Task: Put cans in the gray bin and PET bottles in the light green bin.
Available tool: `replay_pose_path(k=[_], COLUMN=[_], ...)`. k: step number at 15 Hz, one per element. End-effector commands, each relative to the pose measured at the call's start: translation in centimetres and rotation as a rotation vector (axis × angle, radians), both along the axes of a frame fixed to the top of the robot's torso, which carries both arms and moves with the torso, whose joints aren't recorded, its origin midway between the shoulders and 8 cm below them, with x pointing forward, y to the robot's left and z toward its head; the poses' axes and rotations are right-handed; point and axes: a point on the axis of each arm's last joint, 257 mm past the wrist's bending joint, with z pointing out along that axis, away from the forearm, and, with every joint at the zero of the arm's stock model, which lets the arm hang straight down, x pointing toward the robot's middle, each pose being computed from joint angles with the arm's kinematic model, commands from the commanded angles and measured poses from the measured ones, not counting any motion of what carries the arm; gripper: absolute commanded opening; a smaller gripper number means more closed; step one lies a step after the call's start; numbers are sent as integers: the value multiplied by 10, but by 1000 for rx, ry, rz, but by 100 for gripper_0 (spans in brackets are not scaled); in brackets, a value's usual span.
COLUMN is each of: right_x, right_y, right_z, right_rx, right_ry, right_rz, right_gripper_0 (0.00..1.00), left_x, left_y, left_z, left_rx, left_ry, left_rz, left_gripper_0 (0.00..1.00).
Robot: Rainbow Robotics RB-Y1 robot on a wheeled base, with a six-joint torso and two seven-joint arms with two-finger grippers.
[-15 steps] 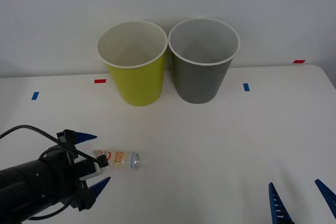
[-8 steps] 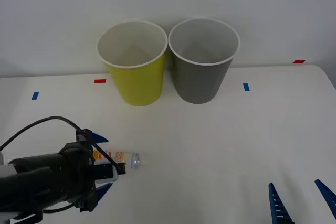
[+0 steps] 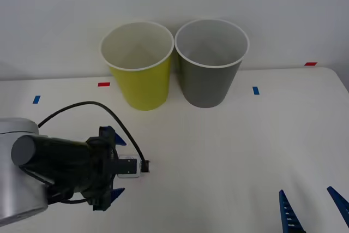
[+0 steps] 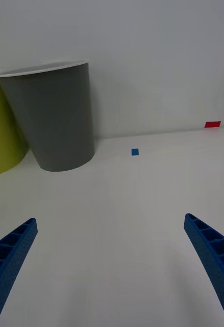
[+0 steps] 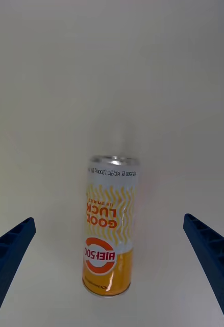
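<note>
White table [image 3: 229, 151]: left gripper [image 5: 112, 265] spread astride can [image 5: 108, 225].

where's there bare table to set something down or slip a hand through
Widest bare patch: the table between the gray bin and the parked right gripper. The strip before the light green bin is bare too. Crowded: near left, where the left gripper, jaws open, straddles the can. The bins stand nearly touching.
</note>
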Motion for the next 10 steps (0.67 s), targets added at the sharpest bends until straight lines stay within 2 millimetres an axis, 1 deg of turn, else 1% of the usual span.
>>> replay_pose_path(k=[1,4,7,10], right_x=[0,0,0,0], right_y=[0,0,0,0], right_z=[0,0,0,0], right_rx=[0,0,0,0], right_ry=[0,0,0,0], right_rz=[0,0,0,0], right_gripper_0=[100,100,100,100], left_x=[2,6,18,17], left_y=[-7,-10,-9,-11], left_z=[-8,-12,-24,-29], left_rx=[22,55,60,85], left_ry=[44,66,90,115], left_rz=[-47,-39,-18,-21], left_gripper_0=[100,100,100,100])
